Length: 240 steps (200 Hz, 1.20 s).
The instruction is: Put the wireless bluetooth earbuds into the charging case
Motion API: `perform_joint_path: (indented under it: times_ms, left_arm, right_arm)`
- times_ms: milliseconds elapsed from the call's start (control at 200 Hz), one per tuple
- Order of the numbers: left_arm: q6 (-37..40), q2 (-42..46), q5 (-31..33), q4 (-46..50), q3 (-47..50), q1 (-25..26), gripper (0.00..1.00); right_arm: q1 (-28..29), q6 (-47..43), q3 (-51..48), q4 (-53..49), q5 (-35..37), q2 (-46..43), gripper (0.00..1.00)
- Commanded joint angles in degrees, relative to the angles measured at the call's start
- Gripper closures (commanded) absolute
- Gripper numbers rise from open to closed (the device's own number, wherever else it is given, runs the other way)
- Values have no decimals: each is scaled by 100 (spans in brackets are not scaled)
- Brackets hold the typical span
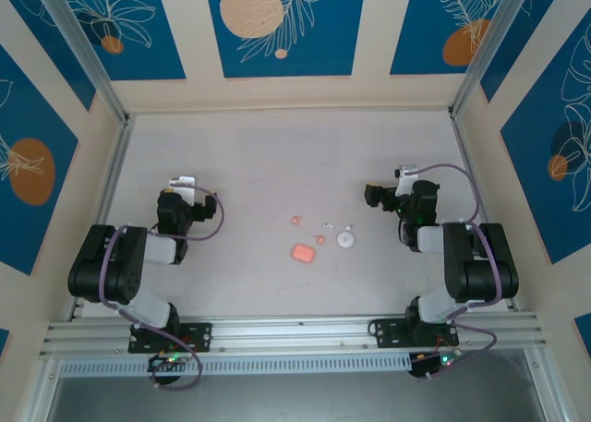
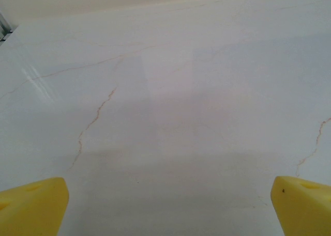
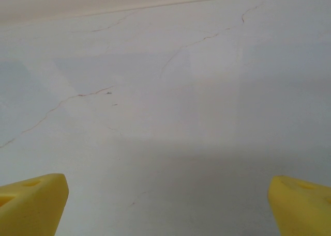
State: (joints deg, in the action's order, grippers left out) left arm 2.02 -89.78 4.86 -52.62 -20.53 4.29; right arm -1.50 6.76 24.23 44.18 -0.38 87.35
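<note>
Left fingers (image 2: pixel 36 205) spread wide, nothing between them, bare tabletop (image 2: pixel 170 101) ahead. Right fingers (image 3: pixel 36 205) likewise wide apart and empty.

From above, my two arms sit well apart, left and right, with the work between them. Case (image 1: pixel 303 253) lies flat near the middle, slightly nearer my right arm. One earbud (image 1: pixel 295 221) lies just beyond it. A second pink speck (image 1: pixel 319 239), probably the other bud, lies just right of the case. A white disc (image 1: pixel 345 239) sits further right; it looks like a second charging case.

Cannot tell whether the case lid is up; too small.

Judged step: first reach, nothing grasped yet.

Notes for doing it well:
- Swing inward and get the case in wrist view before descending.
- Brace the case with one set of fingers; fetch buds with the other.
- Buds are tiny: come straight down, close gently, and avoid flicking them or nudging the disc.
</note>
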Motion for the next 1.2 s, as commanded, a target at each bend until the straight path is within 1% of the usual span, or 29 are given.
perform_joint_path:
  times_ms: [0, 1025, 1110, 1195]
  left_arm:
    - [53, 54, -121, -11, -126, -34, 0]
    - [66, 57, -126, -16, -117, -34, 0]
    - [96, 168, -228, 75, -122, -27, 0]
    - [114, 508, -232, 457, -188, -17, 1]
  right_arm:
    - [27, -123, -22, 152, 65, -16, 1]
    - [18, -125, -17, 164, 64, -37, 1]
    - [35, -136, 196, -379, 74, -258, 1]
    - [31, -18, 609, -1571, 116, -702, 1]
